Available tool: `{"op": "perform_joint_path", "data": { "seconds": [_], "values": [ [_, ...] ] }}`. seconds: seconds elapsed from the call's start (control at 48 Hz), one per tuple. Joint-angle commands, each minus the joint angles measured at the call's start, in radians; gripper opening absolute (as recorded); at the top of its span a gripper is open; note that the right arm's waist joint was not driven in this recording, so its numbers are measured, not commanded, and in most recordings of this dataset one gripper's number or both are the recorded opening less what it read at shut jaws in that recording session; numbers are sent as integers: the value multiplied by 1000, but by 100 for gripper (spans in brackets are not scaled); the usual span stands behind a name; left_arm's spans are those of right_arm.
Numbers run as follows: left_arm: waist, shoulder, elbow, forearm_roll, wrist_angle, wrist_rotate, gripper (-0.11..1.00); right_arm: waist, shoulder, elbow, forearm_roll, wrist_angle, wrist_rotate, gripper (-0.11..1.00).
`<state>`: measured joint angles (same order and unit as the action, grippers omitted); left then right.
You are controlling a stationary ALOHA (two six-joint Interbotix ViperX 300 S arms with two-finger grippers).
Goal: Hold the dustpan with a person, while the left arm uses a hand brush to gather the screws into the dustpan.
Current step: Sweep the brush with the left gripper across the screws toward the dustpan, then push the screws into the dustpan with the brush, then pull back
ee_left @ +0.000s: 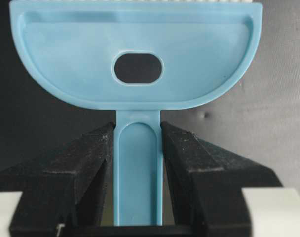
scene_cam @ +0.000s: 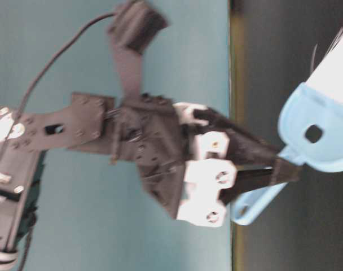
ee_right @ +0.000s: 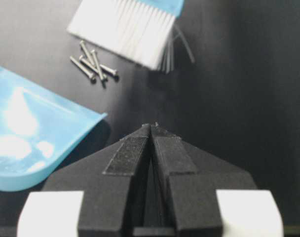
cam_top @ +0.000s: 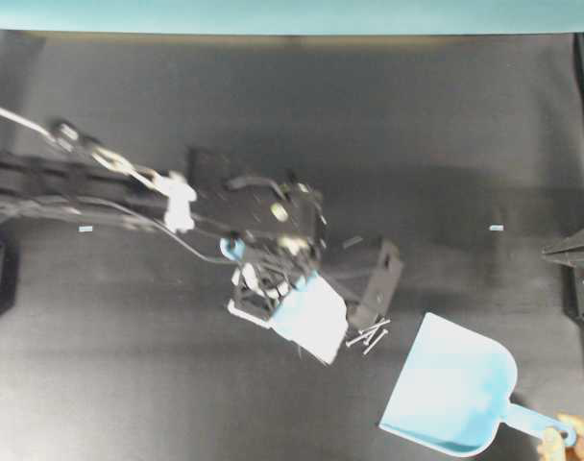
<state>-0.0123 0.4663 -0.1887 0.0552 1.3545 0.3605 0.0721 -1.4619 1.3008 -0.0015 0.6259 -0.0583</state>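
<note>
Your left fingers pinched the hand brush just beside the screws, near the dustpan mouth, while your right fingers were pressed together.

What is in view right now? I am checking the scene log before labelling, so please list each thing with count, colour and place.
dustpan: one, light blue, lower right of the table, mouth towards the screws
screws: about five, silver, clustered between brush and dustpan
hand brush: one, light blue with white bristles, just left of the screws
table: one, black, under everything
person's hand: one, bare, at the dustpan handle's end
left gripper: black, shut on the brush handle
right gripper: black, shut, empty, parked at the right edge
</note>
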Motion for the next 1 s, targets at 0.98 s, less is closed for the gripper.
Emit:
{"op": "perform_joint_path", "data": {
  "seconds": [0.98],
  "values": [
    [-127,245,-508,2,-235,133,31,-2,3,-6,-2,-6,-5,0]
  ]
}}
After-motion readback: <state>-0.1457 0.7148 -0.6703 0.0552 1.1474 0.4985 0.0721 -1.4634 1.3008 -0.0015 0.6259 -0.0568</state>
